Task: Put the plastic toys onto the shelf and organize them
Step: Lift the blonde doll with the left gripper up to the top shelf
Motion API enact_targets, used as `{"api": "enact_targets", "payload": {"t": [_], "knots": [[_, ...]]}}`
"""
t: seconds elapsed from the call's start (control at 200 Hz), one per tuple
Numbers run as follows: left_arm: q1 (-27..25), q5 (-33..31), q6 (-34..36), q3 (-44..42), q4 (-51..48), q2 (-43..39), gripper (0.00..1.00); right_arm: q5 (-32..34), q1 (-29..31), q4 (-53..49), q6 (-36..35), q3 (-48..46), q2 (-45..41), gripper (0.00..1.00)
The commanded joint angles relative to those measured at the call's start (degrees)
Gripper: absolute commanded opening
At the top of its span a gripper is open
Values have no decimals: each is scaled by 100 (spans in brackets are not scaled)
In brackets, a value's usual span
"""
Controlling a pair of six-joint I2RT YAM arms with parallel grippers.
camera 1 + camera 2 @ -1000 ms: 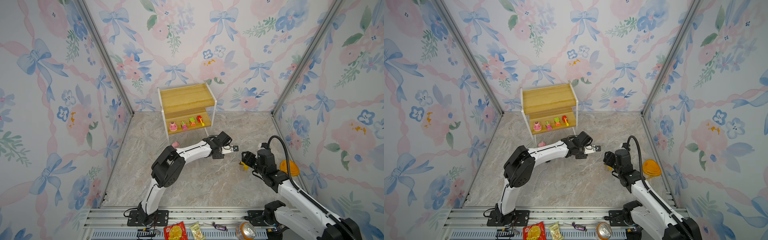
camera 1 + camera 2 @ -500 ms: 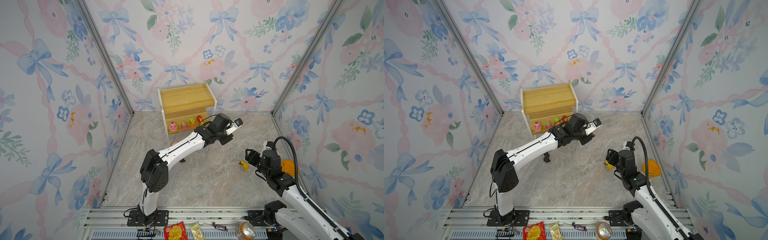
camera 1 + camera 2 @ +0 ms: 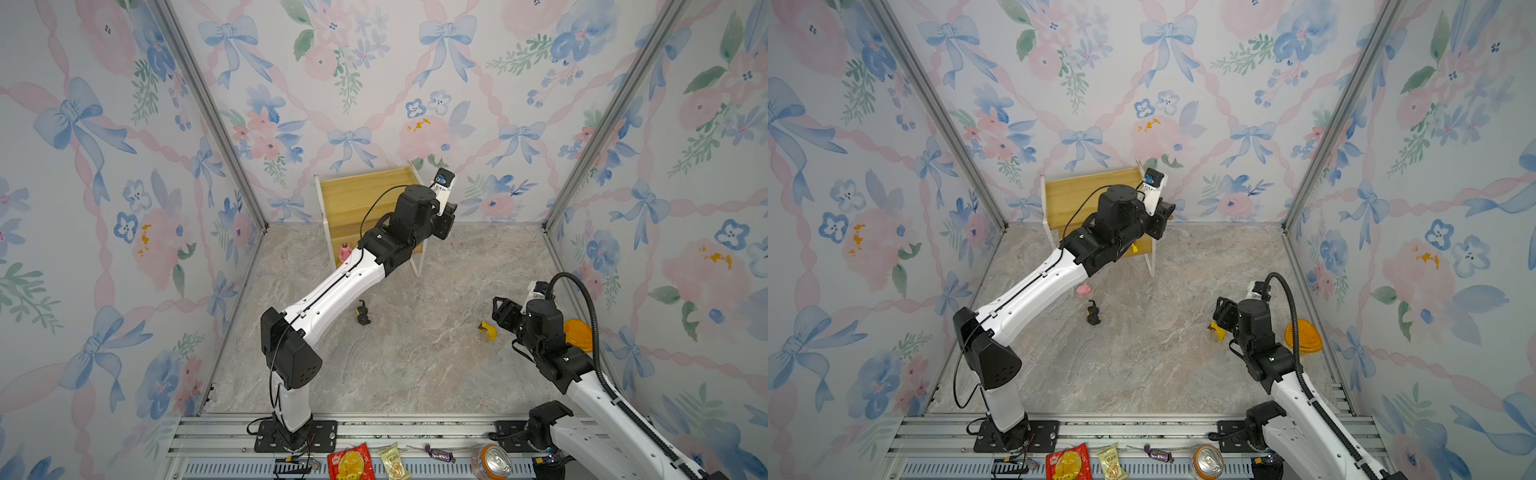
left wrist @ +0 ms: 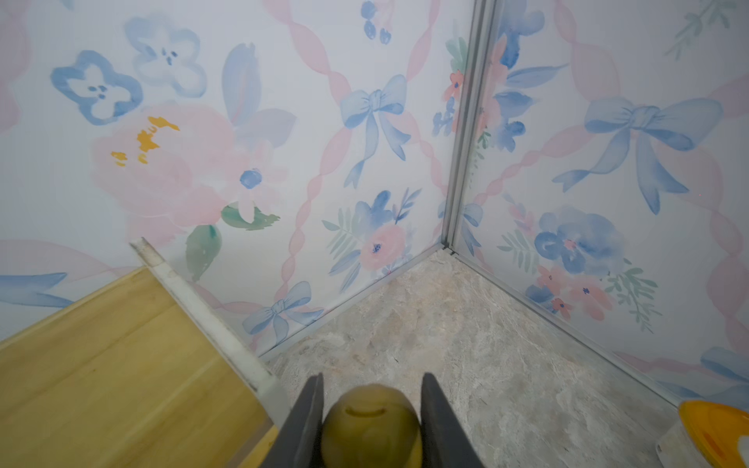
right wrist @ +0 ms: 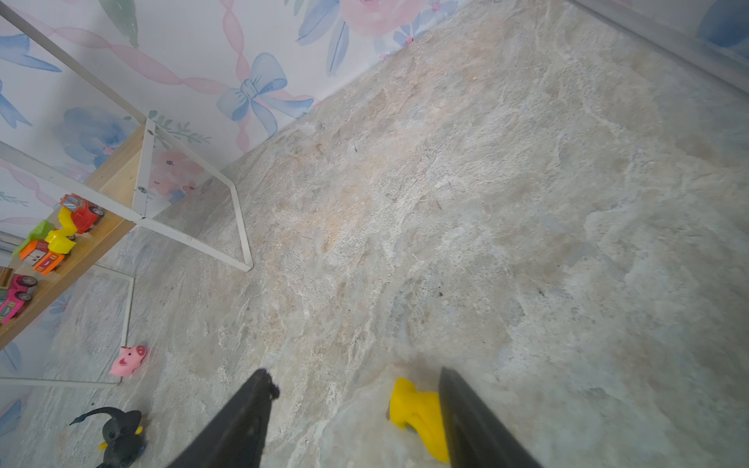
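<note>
Progress: cars (image 5: 40,247) on shelf (image 3: 357,195). My left tool (image 4: 372,389) pinches olive toy (image 4: 371,429) by shelf; right tool (image 5: 354,372) spread by yellow toy (image 5: 417,417). To shelve yet: pig (image 5: 129,360), black figure (image 5: 119,435).

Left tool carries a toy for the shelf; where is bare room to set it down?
The top board looks bare wherever visible past the arm. The lower board is crowded: red car, green-orange car and pink car in a row. Floor past the left tool and its yellowish toy to the far corner is bare.
</note>
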Motion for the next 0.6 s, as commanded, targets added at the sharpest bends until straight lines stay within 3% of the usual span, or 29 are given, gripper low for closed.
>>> {"api": "enact_targets", "payload": {"t": [0.0, 0.39, 0.595], "knots": [[165, -656, -562, 123, 362, -224, 24, 221, 170, -164, -123, 185, -70, 68], [330, -2465, -790, -818, 1860, -483, 20, 609, 679, -44, -251, 302, 113, 67], [326, -2995, -700, -979, 2435, -310, 22, 731, 867, 76, -413, 296, 167, 68]]}}
